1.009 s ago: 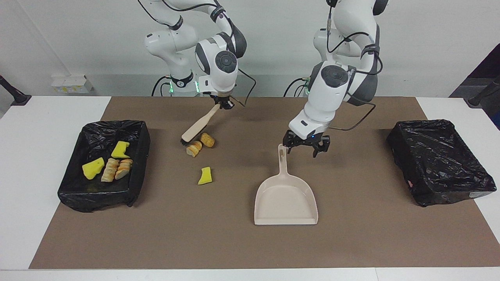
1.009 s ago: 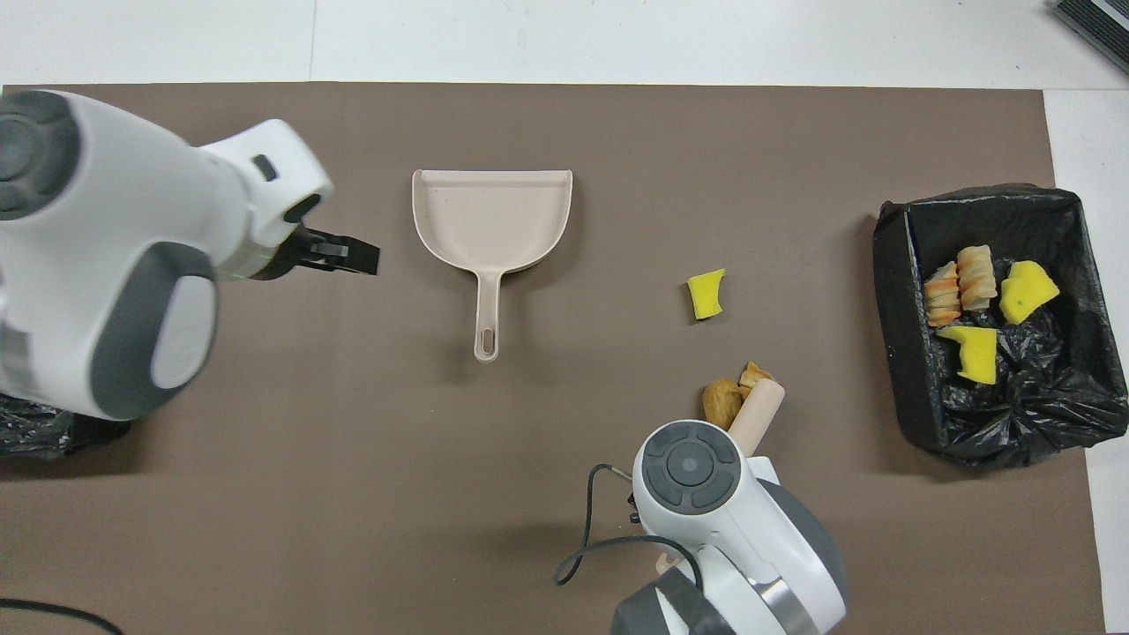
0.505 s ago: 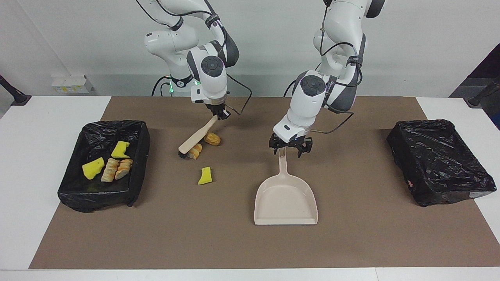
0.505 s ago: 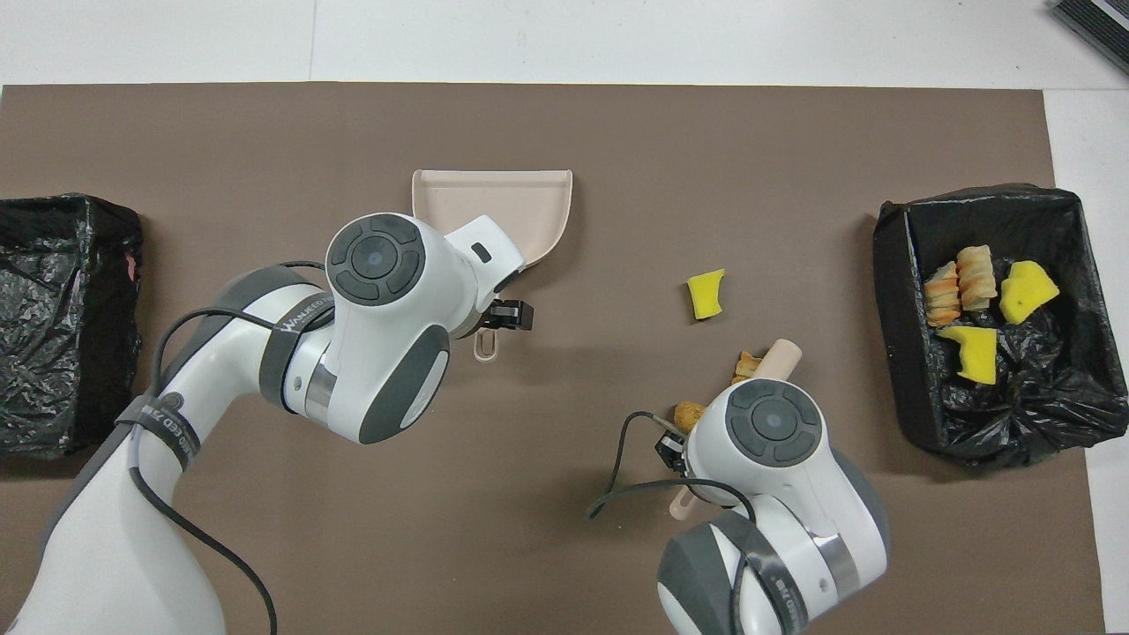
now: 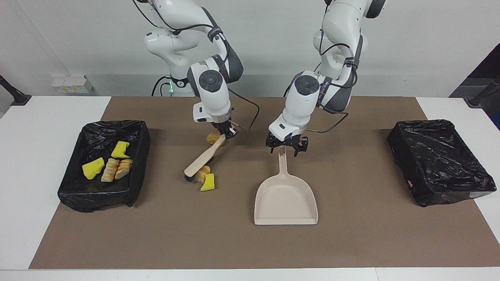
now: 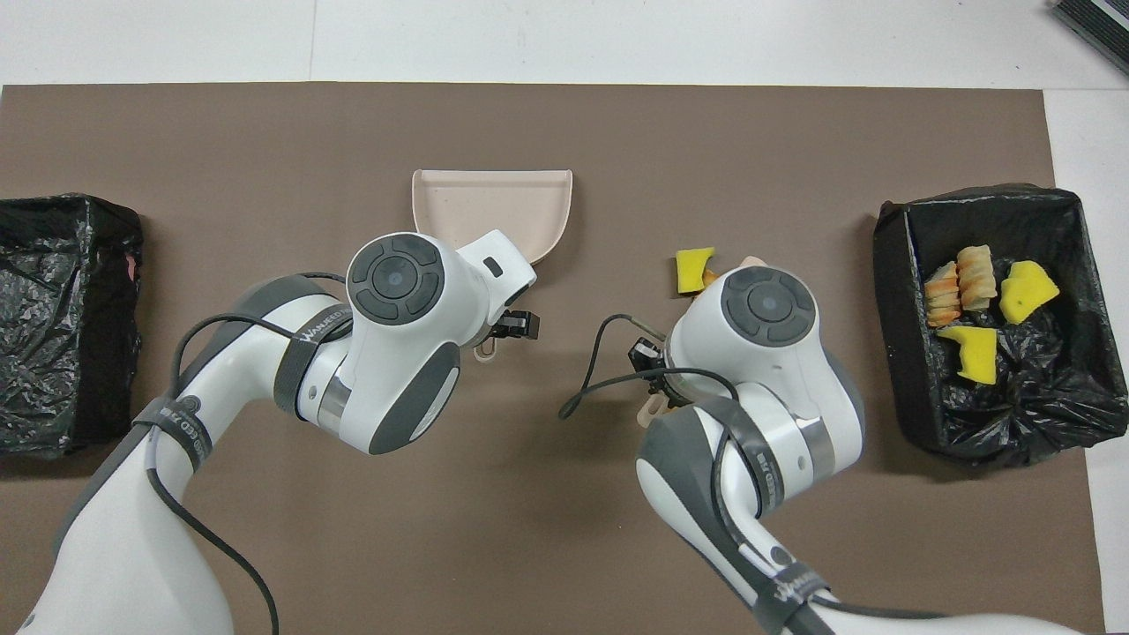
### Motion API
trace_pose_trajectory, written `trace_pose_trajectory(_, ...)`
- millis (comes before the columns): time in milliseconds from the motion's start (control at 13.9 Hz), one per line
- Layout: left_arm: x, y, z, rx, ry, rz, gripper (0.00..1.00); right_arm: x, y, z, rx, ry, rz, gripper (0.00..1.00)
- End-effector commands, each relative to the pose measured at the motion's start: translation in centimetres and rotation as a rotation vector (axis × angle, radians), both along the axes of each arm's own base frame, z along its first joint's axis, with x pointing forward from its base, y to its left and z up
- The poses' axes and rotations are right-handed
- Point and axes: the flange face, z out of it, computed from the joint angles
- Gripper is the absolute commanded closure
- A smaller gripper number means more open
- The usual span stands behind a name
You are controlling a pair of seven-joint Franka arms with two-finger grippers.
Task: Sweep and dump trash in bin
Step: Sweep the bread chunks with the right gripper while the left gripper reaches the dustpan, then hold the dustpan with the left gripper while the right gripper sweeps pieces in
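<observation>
My right gripper (image 5: pixel 225 132) is shut on the handle of a wooden brush (image 5: pixel 203 158), which slants down to the mat. Its bristles press a bread lump (image 5: pixel 203 173) against a yellow sponge piece (image 5: pixel 208 182) (image 6: pixel 692 267). Another bread lump (image 5: pixel 213 138) lies by the right gripper, nearer to the robots. The beige dustpan (image 5: pixel 285 199) (image 6: pixel 491 207) lies flat, handle toward the robots. Just over that handle's tip hangs my left gripper (image 5: pixel 286 147), open. A black-lined bin (image 5: pixel 138 171) (image 6: pixel 891 309) at the right arm's end holds several trash pieces (image 5: pixel 107 164).
A second black-lined bin (image 5: pixel 437 160) (image 6: pixel 62 317) stands at the left arm's end of the table. A brown mat (image 5: pixel 351 242) covers the table's middle. In the overhead view both arms hide much of the brush and the dustpan's handle.
The right gripper swept the brush away from the robots, pushing one bread lump onto the yellow sponge and leaving the other lump behind. The left gripper came over the dustpan's handle and lowered.
</observation>
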Motion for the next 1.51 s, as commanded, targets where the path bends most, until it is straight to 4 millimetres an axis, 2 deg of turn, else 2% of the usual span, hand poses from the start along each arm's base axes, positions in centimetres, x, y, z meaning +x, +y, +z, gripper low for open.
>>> trace_pose_trajectory(0,0.2,-0.4,-1.4,0.041,-0.051,0.049,0.12,3.6,0.2,1.3,0.041,0.013,0.041,1.0)
trace_pose_trajectory(72,0.3,-0.4,-1.2,0.04,-0.054,0.051,0.27,3.5,0.4,1.8,0.033,0.028,0.058,1.0)
trace_pose_trajectory(144,0.6,-0.4,-1.1,0.042,-0.049,0.056,0.49,3.3,0.8,2.1,0.031,0.031,0.097,1.0)
trace_pose_trajectory(216,0.9,-0.6,-0.9,0.042,-0.046,0.057,0.68,3.5,0.2,2.4,0.037,0.026,0.143,1.0)
trace_pose_trajectory(360,0.9,-0.6,-0.8,0.039,-0.042,0.062,1.0,4.3,-1.9,2.9,0.046,0.002,0.301,1.0)
trace_pose_trajectory(577,0.8,-0.1,-0.2,0.05,-0.036,0.043,1.0,5.9,-5.0,3.6,-0.012,-0.038,0.46,1.0)
trace_pose_trajectory(721,0.6,0.9,1.2,0.081,-0.023,-0.061,1.0,6.3,-6.4,3.2,-0.044,-0.039,0.528,1.0)
trace_pose_trajectory(937,2.1,4.6,3.7,0.086,-0.039,-0.026,1.0,6.5,-9.0,2.5,-0.025,-0.015,0.625,1.0)
trace_pose_trajectory(1225,3.1,12.5,9.3,0.095,-0.018,-0.088,1.0,6.9,-12.4,1.3,-0.014,0.023,0.73,1.0)
trace_pose_trajectory(1297,2.9,14.5,11.0,0.065,-0.004,-0.112,1.0,7.1,-13.5,0.8,-0.031,0.034,0.77,1.0)
trace_pose_trajectory(1441,1.7,17.9,12.9,0.079,0.034,-0.216,1.0,7.3,-13.6,-0.1,-0.039,0.056,0.909,1.0)
